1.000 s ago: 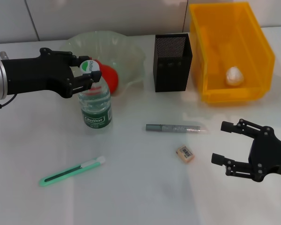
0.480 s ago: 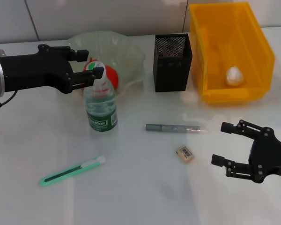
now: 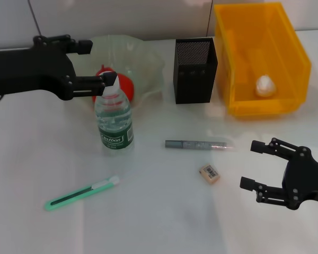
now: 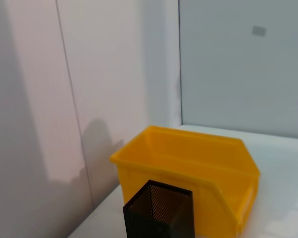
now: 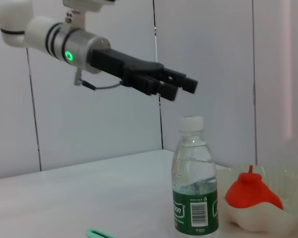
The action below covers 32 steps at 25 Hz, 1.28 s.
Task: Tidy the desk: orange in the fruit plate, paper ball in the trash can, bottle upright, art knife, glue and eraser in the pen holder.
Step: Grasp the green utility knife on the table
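Bottle (image 3: 114, 119): upright, freestanding; left gripper (image 3: 98, 63) jaws apart above cap, should lift clear without nudging; right gripper (image 3: 265, 169) jaws apart, parked.

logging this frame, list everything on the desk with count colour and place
bottle: 1, clear with green label, white cap, upright before the bowl
orange: 1, red-orange, in the bowl
bowl: 1, pale green, back left
pen holder: 1, black mesh, back centre
bin: 1, yellow, back right
paper ball: 1, white, in the bin
glue stick: 1, grey, centre
eraser: 1, beige, near the glue stick
knife: 1, green, front left
left gripper: black, open, above the bottle cap
right gripper: black, open, front right
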Each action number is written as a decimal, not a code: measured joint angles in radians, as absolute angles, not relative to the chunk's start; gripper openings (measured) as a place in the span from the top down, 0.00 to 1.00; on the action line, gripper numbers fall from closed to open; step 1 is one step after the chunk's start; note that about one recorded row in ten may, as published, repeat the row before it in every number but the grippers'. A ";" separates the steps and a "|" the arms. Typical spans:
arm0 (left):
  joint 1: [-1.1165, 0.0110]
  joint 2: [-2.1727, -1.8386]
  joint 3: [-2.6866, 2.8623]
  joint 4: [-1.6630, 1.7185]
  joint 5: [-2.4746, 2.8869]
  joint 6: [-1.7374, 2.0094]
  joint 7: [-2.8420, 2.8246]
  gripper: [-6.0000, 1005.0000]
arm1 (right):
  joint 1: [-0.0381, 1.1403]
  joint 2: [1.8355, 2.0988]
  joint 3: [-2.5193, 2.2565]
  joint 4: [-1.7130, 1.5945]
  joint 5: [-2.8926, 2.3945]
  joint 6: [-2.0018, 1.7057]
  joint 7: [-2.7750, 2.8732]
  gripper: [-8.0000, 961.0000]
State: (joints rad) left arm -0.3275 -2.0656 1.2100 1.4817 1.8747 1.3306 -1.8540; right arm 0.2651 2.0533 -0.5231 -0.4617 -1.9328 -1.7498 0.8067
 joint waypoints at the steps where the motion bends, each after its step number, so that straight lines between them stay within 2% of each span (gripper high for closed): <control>1: -0.312 -2.065 1.213 1.568 1.906 1.365 -1.895 0.23 | 0.265 2.054 -0.523 -0.462 -1.933 -1.750 0.806 0.15; 3: -0.307 -2.065 1.215 1.651 1.964 1.416 -1.948 0.20 | 0.264 2.054 -0.523 -0.462 -1.933 -1.750 0.806 0.15; 12: -0.331 -2.070 1.388 1.801 2.227 1.554 -2.175 0.21 | 0.261 2.053 -0.514 -0.462 -1.933 -1.750 0.806 0.15; 26: -0.470 -2.074 1.696 1.657 2.547 1.543 -2.436 0.24 | 0.263 2.044 -0.522 -0.463 -1.933 -1.751 0.804 0.15; 32: -0.555 -2.078 1.736 1.495 2.569 1.525 -2.488 0.25 | 0.265 2.043 -0.522 -0.463 -1.933 -1.744 0.803 0.15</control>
